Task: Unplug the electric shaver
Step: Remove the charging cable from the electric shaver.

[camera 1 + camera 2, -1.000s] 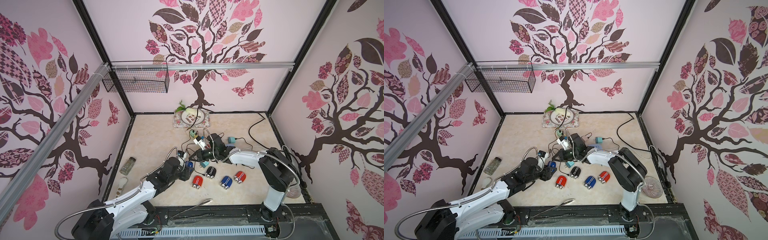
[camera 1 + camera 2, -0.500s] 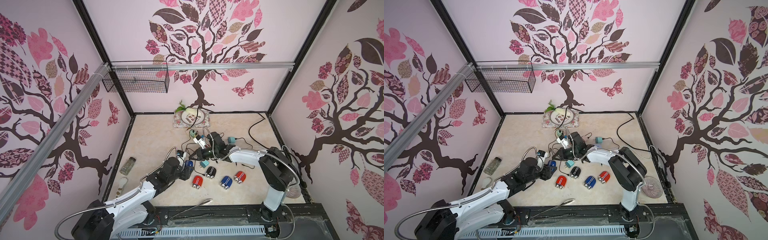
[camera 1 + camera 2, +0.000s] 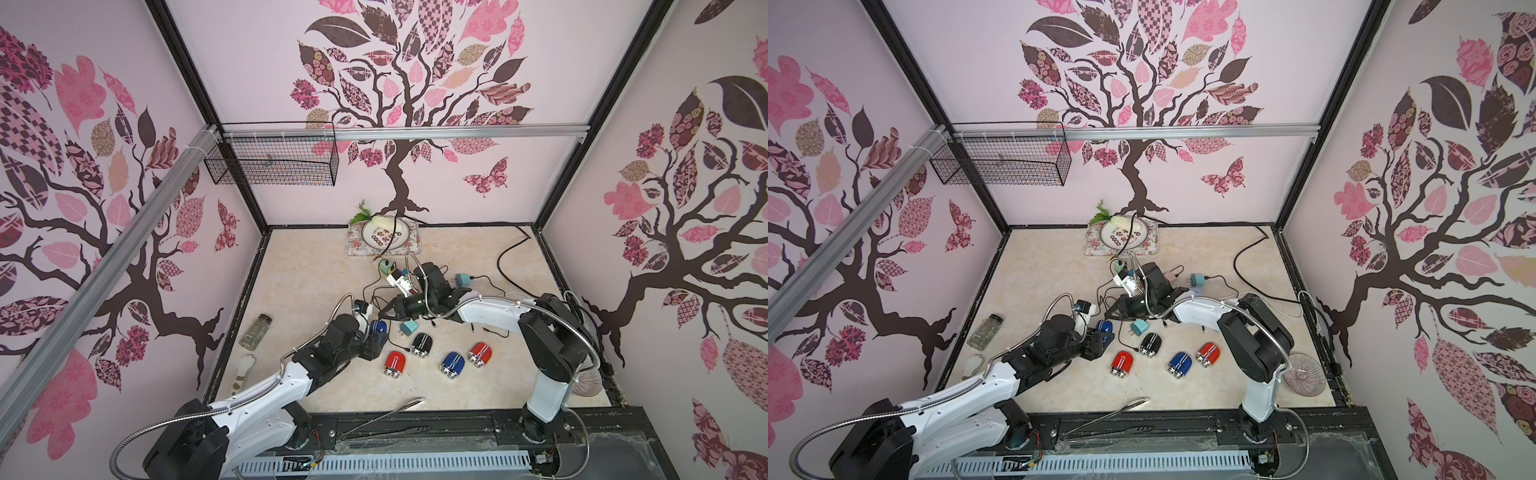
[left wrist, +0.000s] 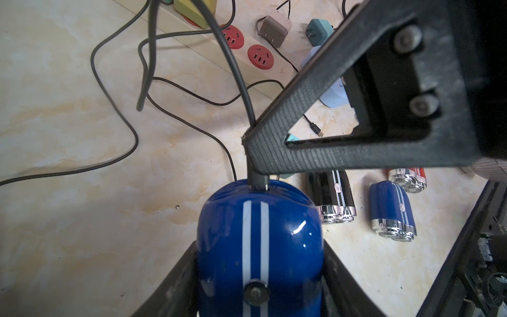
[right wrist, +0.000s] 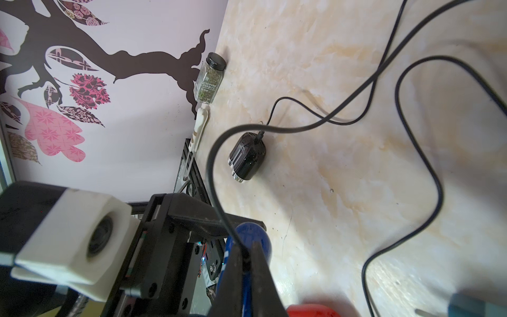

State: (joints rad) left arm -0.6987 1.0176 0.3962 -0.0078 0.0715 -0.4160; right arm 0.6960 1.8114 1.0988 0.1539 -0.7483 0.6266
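The blue shaver (image 4: pixel 259 238) lies near the middle of the table (image 4: pixel 82 219). The left jaws stand about half open and clamp it across its body. Its long axis points away from that wrist, toward the domed end where the stubby black plug (image 4: pixel 256 179) sits. The right jaws are pinched fully closed on that plug, so I'd say the pull should run straight out along the axis. The shell is glossy, hard and white-striped, the cable (image 4: pixel 236 71) matte, rubbery and limp, the table smooth marbled beige.
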